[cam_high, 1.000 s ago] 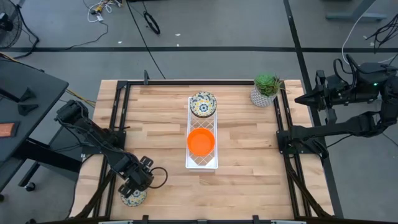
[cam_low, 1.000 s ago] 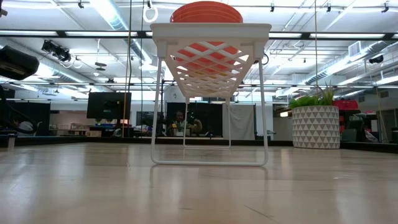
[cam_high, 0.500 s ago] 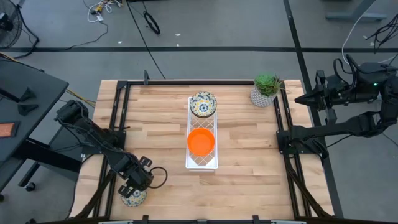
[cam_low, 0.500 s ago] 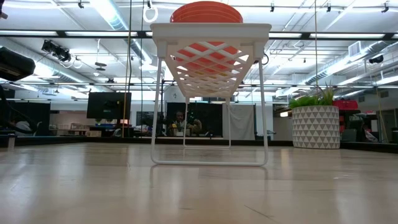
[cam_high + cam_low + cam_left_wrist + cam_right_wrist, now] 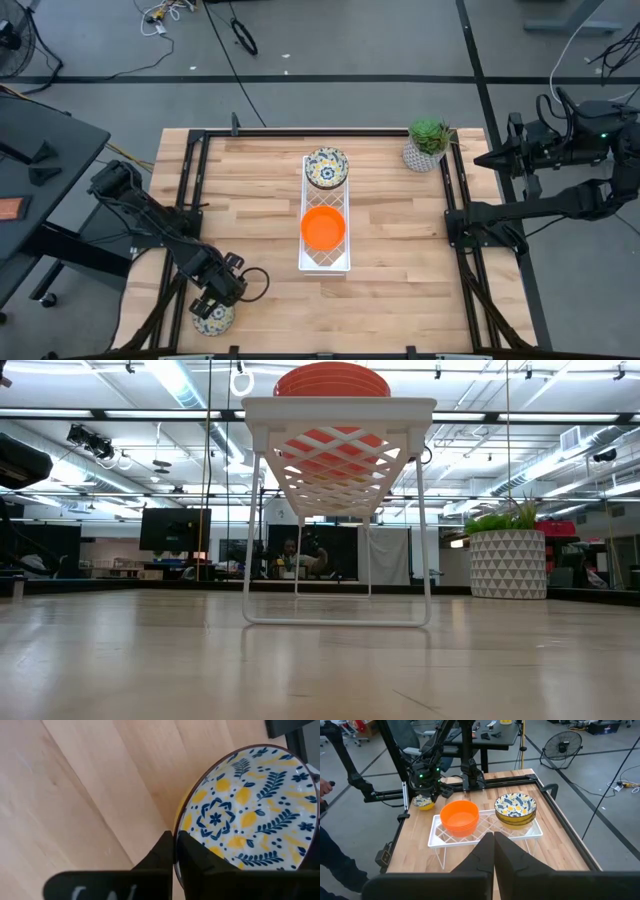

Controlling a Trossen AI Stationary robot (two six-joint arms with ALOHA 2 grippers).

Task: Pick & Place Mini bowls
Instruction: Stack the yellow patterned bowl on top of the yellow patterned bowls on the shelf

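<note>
A white mini bowl with a blue-and-yellow floral pattern sits on its base at the table's near left corner. My left gripper stands over it, pointing steeply down, shut on its rim. More patterned bowls and a stack of orange bowls rest in a white wire rack at the table's middle. My right gripper hangs shut and empty, high beyond the table's right edge. My left gripper pinches the patterned bowl's rim on its far side, one finger inside the bowl and the other finger outside. The fingers come from above, pointing steeply down. The bowl stays upright on the table.
A potted green plant stands at the far right corner. The rack stands on thin legs above the table top. Bare wood lies to the left and right of the rack. A black frame runs along the table's sides.
My left gripper has shut on the patterned bowl's rim without shifting from its place. The bowl stays where it was on the table.
</note>
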